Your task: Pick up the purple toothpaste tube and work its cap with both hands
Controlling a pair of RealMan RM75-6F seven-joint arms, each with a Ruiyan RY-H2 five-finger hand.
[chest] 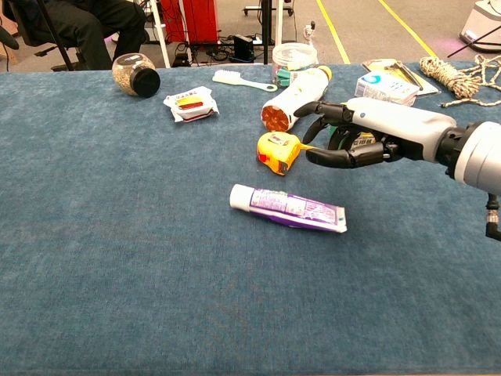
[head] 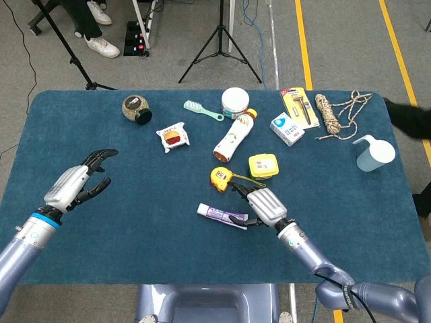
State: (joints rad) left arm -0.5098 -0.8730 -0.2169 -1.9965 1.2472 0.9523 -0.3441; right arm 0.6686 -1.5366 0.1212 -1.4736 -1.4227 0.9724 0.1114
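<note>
The purple toothpaste tube (head: 222,214) (chest: 288,208) lies flat on the blue table, its white cap pointing left. No hand holds it. My right hand (head: 262,204) (chest: 368,135) hovers just right of and above the tube, fingers spread and empty. Far to the left, my left hand (head: 75,187) is lifted over the table with its fingers apart, holding nothing; the chest view does not show it.
A yellow tape measure (head: 221,177) (chest: 278,151) sits just behind the tube, with a yellow box (head: 262,164) beside it. Further back lie a bottle (head: 234,135), snack packet (head: 173,136), jar (head: 137,109), comb (head: 202,110), round tub (head: 235,101), rope (head: 331,113) and cup (head: 374,153).
</note>
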